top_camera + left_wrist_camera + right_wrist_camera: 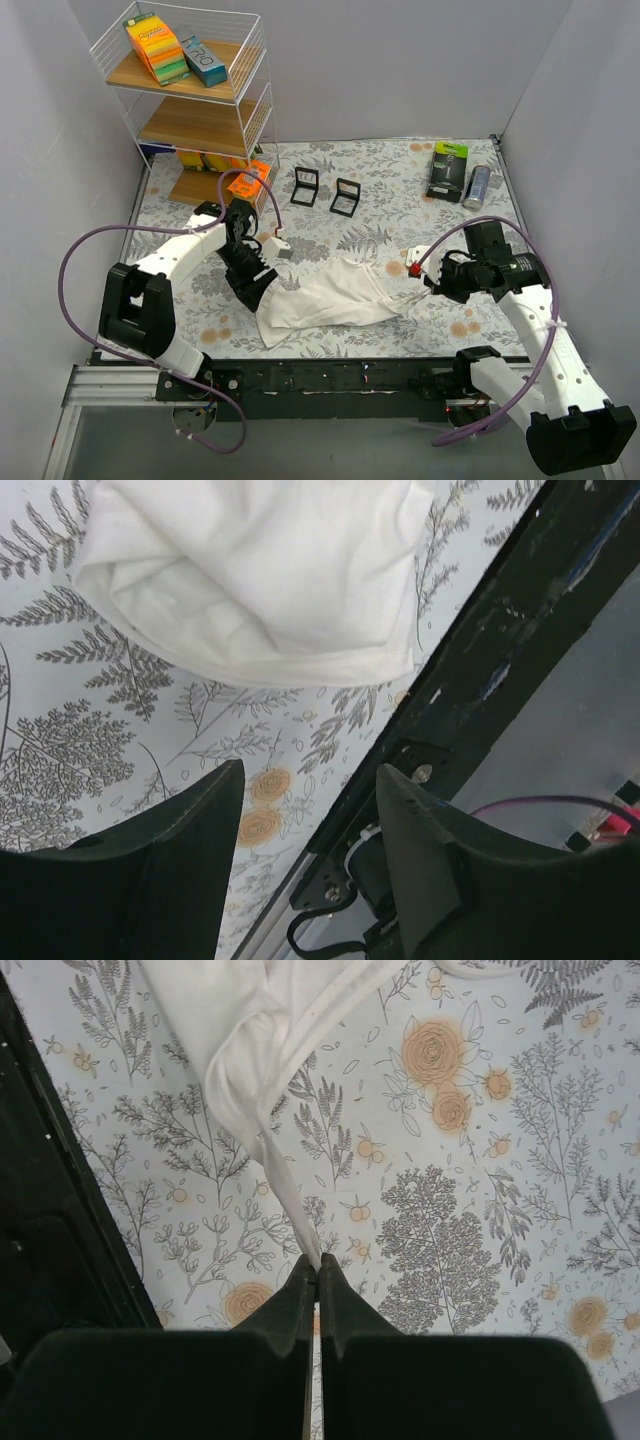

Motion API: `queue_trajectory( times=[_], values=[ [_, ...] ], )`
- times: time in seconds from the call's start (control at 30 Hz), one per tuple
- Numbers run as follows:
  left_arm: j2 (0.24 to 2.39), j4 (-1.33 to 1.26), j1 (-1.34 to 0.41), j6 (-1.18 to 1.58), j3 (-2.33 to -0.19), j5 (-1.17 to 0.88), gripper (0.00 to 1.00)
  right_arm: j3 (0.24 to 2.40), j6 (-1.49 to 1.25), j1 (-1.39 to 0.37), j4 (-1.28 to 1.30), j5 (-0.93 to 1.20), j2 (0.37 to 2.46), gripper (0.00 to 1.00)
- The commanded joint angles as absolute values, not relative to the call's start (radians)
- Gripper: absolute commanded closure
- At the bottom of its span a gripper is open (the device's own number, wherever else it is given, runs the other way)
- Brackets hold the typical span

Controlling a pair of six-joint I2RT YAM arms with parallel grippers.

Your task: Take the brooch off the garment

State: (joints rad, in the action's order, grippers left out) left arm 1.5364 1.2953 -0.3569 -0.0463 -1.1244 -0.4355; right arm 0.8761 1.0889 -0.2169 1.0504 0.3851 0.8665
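The white garment (330, 297) lies crumpled on the floral table cover near the front edge. My left gripper (252, 292) hovers at its left end. In the left wrist view that gripper (310, 790) is open with nothing between its fingers, and the garment's folded edge (260, 580) lies beyond them. My right gripper (421, 283) is at the garment's right end. The right wrist view shows it (318, 1272) shut on a thin white strap that runs up to the bunched garment (262, 1050). I see no brooch in any view.
A wire shelf (190, 100) with boxes stands at the back left, with an orange item (248, 181) at its foot. Two small black boxes (305, 187) (346, 197), a green-black package (449, 170) and a silver can (477, 186) lie at the back. A black rail (330, 378) runs along the front edge.
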Motion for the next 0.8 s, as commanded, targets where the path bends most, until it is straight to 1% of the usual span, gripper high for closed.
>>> queue_trajectory(
  times=[0.0, 0.1, 0.17, 0.2, 0.23, 0.27, 0.33, 0.37, 0.43, 0.53, 0.63, 0.77],
  values=[
    [1.468, 1.152, -0.36, -0.005, -1.091, -0.486, 0.45, 0.994, 1.18, -0.216, 1.135, 0.432, 0.909, 0.99],
    [1.445, 1.078, -0.364, 0.064, -1.074, -0.537, 0.44, 1.064, 1.123, -0.216, 1.137, 0.471, 0.98, 0.99],
    [1.389, 1.025, -0.405, 0.093, -1.057, -0.58, 0.45, 1.123, 1.082, -0.216, 1.146, 0.483, 1.011, 0.99],
    [1.369, 1.013, -0.434, 0.104, -1.046, -0.581, 0.46, 1.137, 1.068, -0.216, 1.143, 0.488, 1.029, 0.99],
    [1.352, 1.008, -0.516, 0.103, -1.022, -0.577, 0.48, 1.152, 1.049, -0.216, 1.14, 0.489, 1.037, 0.99],
    [1.336, 1.002, -0.558, 0.103, -1.006, -0.548, 0.54, 1.155, 1.045, -0.216, 1.134, 0.491, 1.04, 0.99],
    [1.322, 1.008, -0.624, 0.092, -0.977, -0.531, 0.59, 1.152, 1.032, -0.216, 1.12, 0.494, 1.04, 0.99],
    [1.325, 1.017, -0.632, 0.089, -0.956, -0.514, 0.64, 1.146, 1.023, -0.215, 1.114, 0.494, 1.039, 0.99],
    [1.325, 1.025, -0.661, 0.074, -0.936, -0.46, 0.67, 1.14, 1.014, -0.216, 1.097, 0.492, 1.035, 0.99],
    [1.293, 0.968, -0.707, 0.097, -0.89, -0.391, 0.67, 1.132, 0.997, -0.215, 1.077, 0.494, 1.034, 0.99],
    [1.282, 0.893, -0.747, 0.158, -0.858, -0.313, 0.6, 1.123, 0.974, -0.215, 1.052, 0.495, 1.026, 0.99],
    [1.298, 0.812, -0.759, 0.184, -0.815, -0.258, 0.54, 1.12, 0.951, -0.216, 1.037, 0.497, 1.023, 0.99]
  ],
)
